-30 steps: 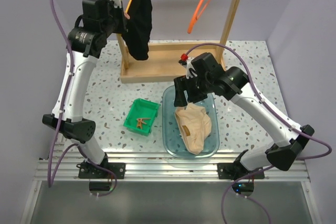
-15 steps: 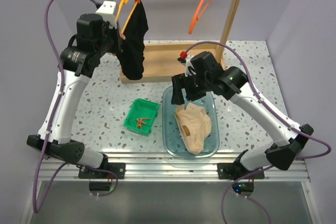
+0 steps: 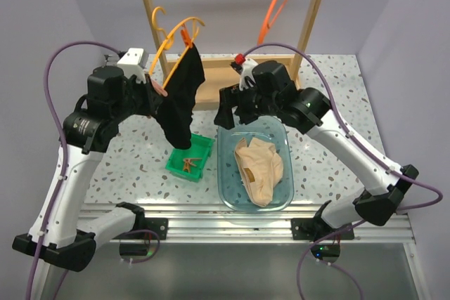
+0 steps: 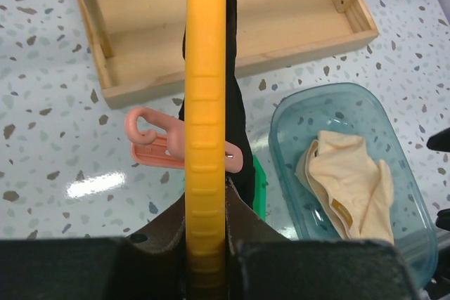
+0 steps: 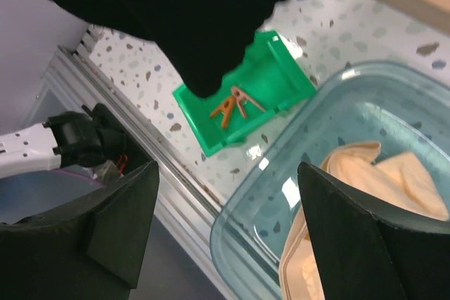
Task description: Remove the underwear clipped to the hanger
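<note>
At 9 o'clock above the counter (image 3: pixel 137 156), left fingers (image 3: pixel 151 93) clenched on yellow hanger (image 4: pixel 205 103). Black underwear (image 3: pixel 181 103) hangs from it, hem over green bin (image 3: pixel 205 147) with brown clips (image 3: pixel 187 164). Right fingers (image 3: pixel 232 109) released, spread wide, at clear tub's (image 3: pixel 226 194) 12 o'clock edge. Beige underwear (image 3: pixel 259 166) lies crumpled in the tub, 5 o'clock of counter center.

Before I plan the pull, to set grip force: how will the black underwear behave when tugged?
Probably floppy: the black underwear hangs limp from the yellow hanger. Likely light: the cloth looks thin. May bunch when gripped.
</note>
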`<move>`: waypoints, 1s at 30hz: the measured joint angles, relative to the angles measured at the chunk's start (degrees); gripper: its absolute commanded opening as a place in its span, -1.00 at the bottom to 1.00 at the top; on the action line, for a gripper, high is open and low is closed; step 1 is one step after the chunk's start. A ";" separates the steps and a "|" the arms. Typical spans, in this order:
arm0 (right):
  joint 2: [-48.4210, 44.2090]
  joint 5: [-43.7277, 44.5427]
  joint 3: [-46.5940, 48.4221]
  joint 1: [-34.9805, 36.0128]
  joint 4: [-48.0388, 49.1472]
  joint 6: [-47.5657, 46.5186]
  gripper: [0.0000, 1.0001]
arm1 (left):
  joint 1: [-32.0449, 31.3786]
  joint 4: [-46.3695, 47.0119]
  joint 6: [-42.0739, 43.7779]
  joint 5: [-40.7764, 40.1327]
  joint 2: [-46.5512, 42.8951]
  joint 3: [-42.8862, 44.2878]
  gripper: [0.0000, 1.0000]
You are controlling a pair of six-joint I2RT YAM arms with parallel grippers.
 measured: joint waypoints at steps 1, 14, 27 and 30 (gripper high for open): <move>0.70 1.16 1.62 1.16 0.59 -0.22 0.68 | 0.00 -0.57 -0.48 0.81 -0.52 -0.44 -1.00; 4.66 22.93 5.68 7.82 16.98 -6.05 0.56 | 0.00 -7.48 -3.52 8.50 -3.17 -0.72 -1.00; 19.10 31.45 16.63 7.72 21.79 -16.20 0.52 | 0.00 -9.75 -4.57 16.17 -4.35 -1.57 -1.00; 20.06 32.50 18.16 7.43 21.77 -17.33 0.50 | 0.00 -10.29 -4.52 17.07 -4.37 -1.57 -1.00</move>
